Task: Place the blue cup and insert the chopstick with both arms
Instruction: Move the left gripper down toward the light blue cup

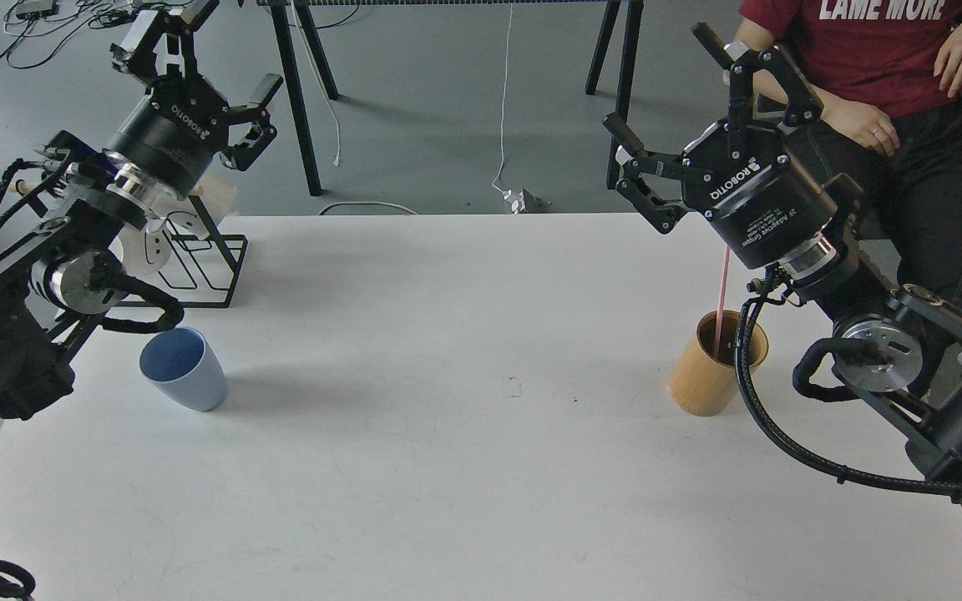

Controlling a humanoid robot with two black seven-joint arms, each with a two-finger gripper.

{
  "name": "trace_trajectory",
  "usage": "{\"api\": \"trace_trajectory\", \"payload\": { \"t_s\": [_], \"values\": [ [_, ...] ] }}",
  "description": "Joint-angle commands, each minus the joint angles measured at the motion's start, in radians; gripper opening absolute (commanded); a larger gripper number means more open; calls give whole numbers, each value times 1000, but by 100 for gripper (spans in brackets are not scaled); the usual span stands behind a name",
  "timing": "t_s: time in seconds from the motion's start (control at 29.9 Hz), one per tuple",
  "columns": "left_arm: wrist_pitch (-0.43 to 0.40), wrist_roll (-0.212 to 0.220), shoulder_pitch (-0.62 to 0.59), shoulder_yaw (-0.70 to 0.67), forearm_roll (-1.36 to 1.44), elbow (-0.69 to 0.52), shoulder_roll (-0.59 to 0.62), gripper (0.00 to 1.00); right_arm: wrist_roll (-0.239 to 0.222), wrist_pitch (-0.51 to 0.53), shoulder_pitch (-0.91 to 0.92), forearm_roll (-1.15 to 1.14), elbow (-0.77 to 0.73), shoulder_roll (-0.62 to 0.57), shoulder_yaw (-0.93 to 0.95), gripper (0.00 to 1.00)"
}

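The light-blue cup (pixel 184 368) stands upright on the white table (pixel 448 467) at the left, just below my left forearm. My left gripper (pixel 197 46) is raised well above and behind it, fingers spread open and empty. The pink chopstick (pixel 723 288) stands in a tan wooden cup (pixel 716 362) at the right; its upper part is hidden behind my right gripper's body. My right gripper (pixel 660 83) hovers above that cup, pointing up and left, open with nothing between its fingers.
A black wire rack (pixel 205 259) holding white mugs stands at the table's back left, behind my left arm. A seated person in a red shirt (pixel 873 50) is close behind my right arm. Black table legs (pixel 297 100) stand on the floor beyond.
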Motion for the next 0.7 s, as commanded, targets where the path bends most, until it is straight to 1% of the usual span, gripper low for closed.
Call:
{"api": "trace_trajectory", "payload": {
  "t_s": [0.0, 0.17, 0.33, 0.47, 0.6, 0.67],
  "values": [
    [0, 0, -3, -2, -4, -22, 14, 99, 0, 0, -2, 0, 0, -2, 0, 95],
    [0, 0, -14, -7, -6, -20, 16, 99, 0, 0, 0, -2, -6, 1, 1, 95],
    [0, 0, -2, -74, -41, -20, -2, 99, 0, 0, 0, -2, -9, 1, 10, 95],
    [0, 0, -6, -85, -56, -17, -22, 99, 0, 0, -2, -3, -4, -14, 21, 95],
    [0, 0, -5, -175, -82, -14, -15, 99, 0, 0, -9, -3, -3, -22, 65, 95],
    [0, 0, 1, -186, -75, -16, 4, 99, 0, 2, -11, -3, -3, -25, 81, 95]
  ]
}}
